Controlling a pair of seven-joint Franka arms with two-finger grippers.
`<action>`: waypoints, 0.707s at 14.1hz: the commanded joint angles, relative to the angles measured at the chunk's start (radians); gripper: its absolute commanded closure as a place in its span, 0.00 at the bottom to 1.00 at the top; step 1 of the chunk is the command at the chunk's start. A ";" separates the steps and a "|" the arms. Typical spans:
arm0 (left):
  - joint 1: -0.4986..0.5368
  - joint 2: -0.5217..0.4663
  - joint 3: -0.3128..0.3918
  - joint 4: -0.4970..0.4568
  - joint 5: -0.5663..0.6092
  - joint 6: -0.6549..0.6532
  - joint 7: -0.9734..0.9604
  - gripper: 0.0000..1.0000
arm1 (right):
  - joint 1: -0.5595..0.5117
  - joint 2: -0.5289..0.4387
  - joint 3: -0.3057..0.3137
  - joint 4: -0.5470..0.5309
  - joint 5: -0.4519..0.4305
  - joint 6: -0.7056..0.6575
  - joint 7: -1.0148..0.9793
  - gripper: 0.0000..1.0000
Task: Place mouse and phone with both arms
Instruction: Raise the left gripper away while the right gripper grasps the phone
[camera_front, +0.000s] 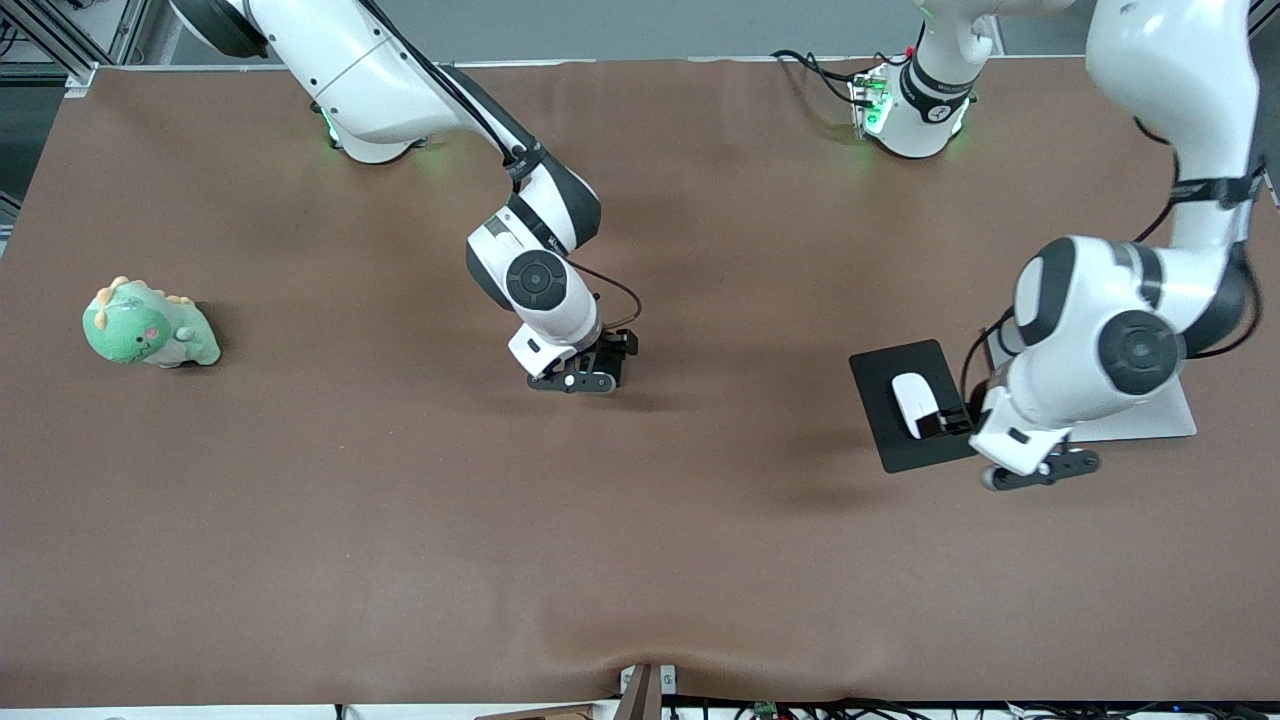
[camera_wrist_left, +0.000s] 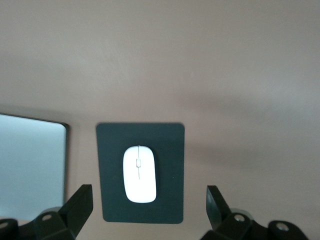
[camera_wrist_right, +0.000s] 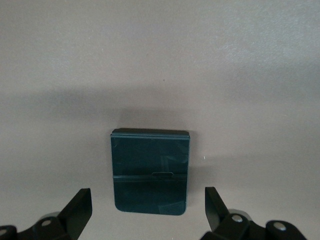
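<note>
Mouse: we see the mouse lying flat on the mat, toward the left arm's end, well in from the worktop edge; it is freed, nothing touches it.
Phone: in the right wrist view the phone lies flat on the bare worktop, about mid-worktop; the front view hides it under the right arm's hand.
Left gripper: we find the left gripper well up over the mat, fingers apart, the mouse between them but untouched.
Right gripper: the right gripper hangs low over the phone, jaws apart, gripping nothing.
Stage: we judge the mouse set down and the right gripper about to close on the phone.
Risk, mouse: a low sideways pass could let a finger clip the glossy shell; smooth and rounded, it would skate across the mat or off it.
Risk, phone: we think a low drag could catch the slab's rim and push it over the worktop; a straight lift avoids that.
Risk, plate: the pale plate lies just beside the mat, under the left arm, so a swing that way could nudge it.
Materials: the mouse is a white glossy oval with a thin grey line; the phone a dark, shiny, round-cornered slab with a seam across it; the mat thin, matte, black; the worktop a brown, dull, faintly rippled cover.
Other: a green plush dinosaur sits well apart, toward the right arm's end.
</note>
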 joint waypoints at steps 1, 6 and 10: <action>0.008 0.017 -0.005 0.136 0.024 -0.060 0.021 0.00 | 0.025 0.007 -0.021 -0.007 -0.024 0.021 0.017 0.00; 0.007 -0.136 -0.002 0.135 0.024 -0.155 0.081 0.00 | 0.076 0.030 -0.064 -0.008 -0.024 0.052 0.017 0.00; 0.013 -0.219 -0.001 0.132 0.020 -0.250 0.118 0.00 | 0.094 0.049 -0.076 -0.008 -0.024 0.080 0.041 0.00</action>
